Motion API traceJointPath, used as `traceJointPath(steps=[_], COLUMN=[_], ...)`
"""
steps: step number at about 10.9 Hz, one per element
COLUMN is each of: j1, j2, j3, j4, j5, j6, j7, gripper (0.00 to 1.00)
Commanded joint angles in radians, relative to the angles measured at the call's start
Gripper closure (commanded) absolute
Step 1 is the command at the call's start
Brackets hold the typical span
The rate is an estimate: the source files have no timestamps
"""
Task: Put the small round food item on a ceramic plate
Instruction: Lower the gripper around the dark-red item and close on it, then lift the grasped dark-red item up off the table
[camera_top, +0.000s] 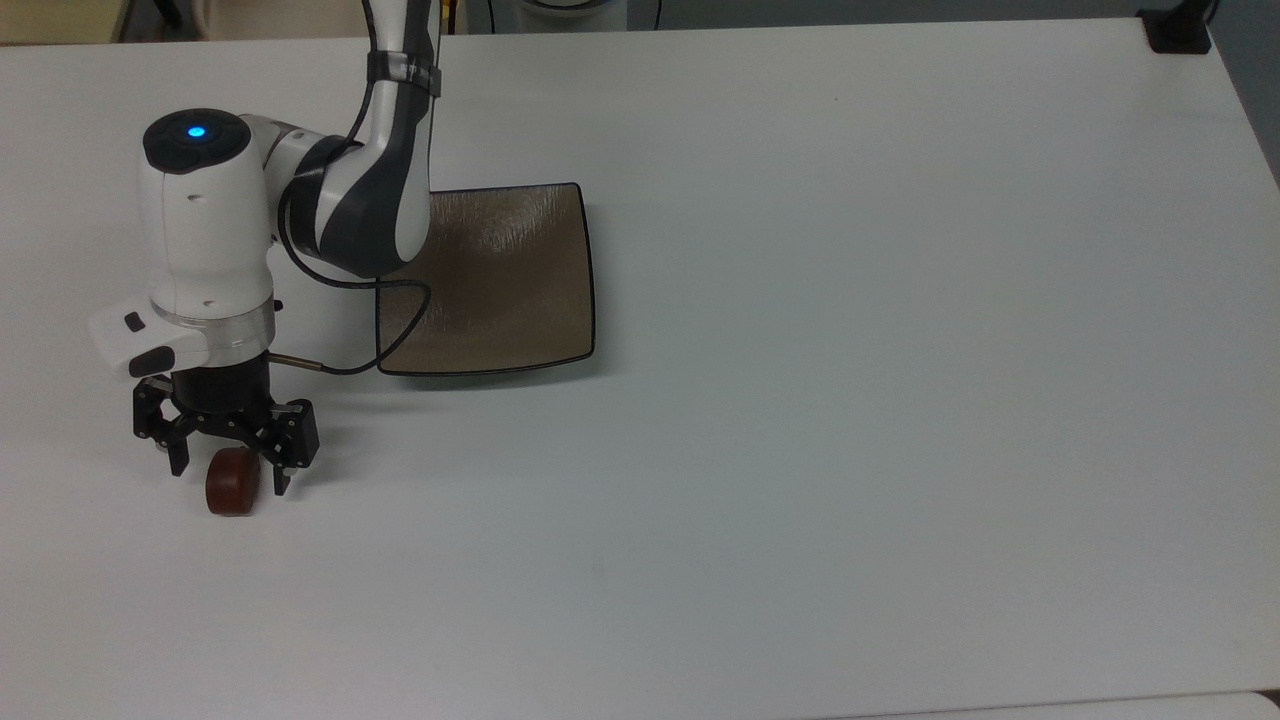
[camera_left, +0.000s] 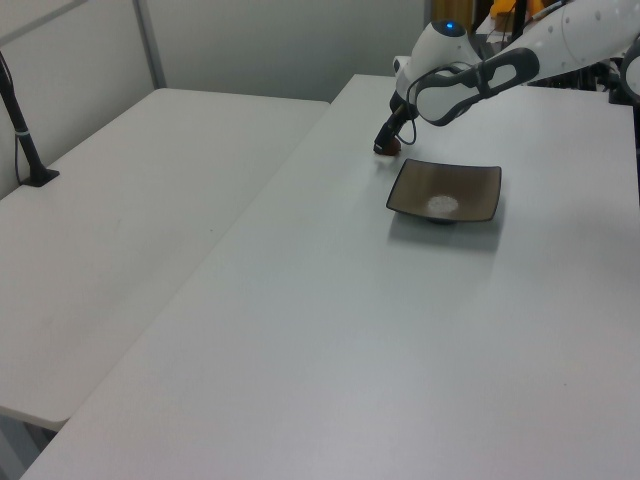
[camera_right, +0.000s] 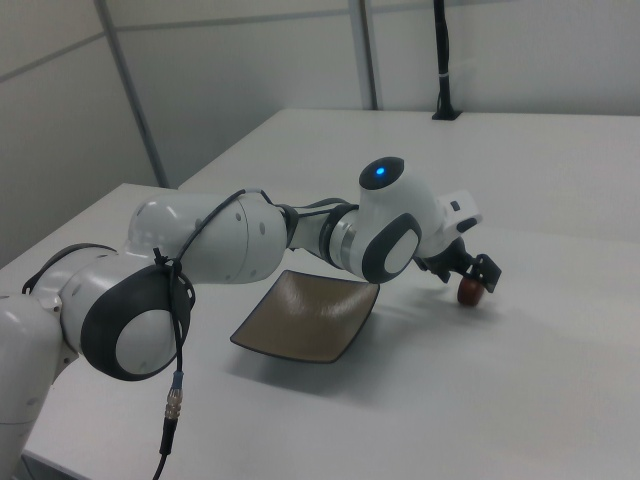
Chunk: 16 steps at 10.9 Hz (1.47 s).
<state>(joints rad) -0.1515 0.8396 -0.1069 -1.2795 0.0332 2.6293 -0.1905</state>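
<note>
Small round food item (camera_top: 233, 482) sits on the white table (camera_top: 800, 400), well apart from the ceramic plate (camera_top: 500, 290), between the spread fingers of the gripper (camera_top: 228, 482); looks light, smooth, roll-prone, so pinch its flanks mid-height.

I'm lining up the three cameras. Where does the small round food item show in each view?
Top view: the small round food item is at lower left, between the open gripper fingers.
Left view: upper centre, under the arm.
Right view: right of centre.
Shared landmark: the ceramic plate nearby.
</note>
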Motion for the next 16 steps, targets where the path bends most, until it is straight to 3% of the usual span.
traceJointPath(steps=[1, 3, 5, 7, 10, 16], j1=[0.003, 0.004, 0.004, 0.003, 0.003, 0.000], j2=[0.019, 0.023, 0.023, 0.021, 0.007, -0.147], j3=[0.001, 0.001, 0.001, 0.001, 0.003, 0.010], j4=[0.014, 0.006, 0.005, 0.005, -0.004, -0.101], j5=[-0.030, -0.071, -0.073, -0.073, -0.072, -0.058], j6=[0.015, 0.015, 0.015, 0.015, 0.014, -0.052], j7=[-0.018, -0.020, -0.018, -0.017, -0.015, -0.009], gripper=[0.08, 0.26, 0.51, 0.67, 0.70, 0.70])
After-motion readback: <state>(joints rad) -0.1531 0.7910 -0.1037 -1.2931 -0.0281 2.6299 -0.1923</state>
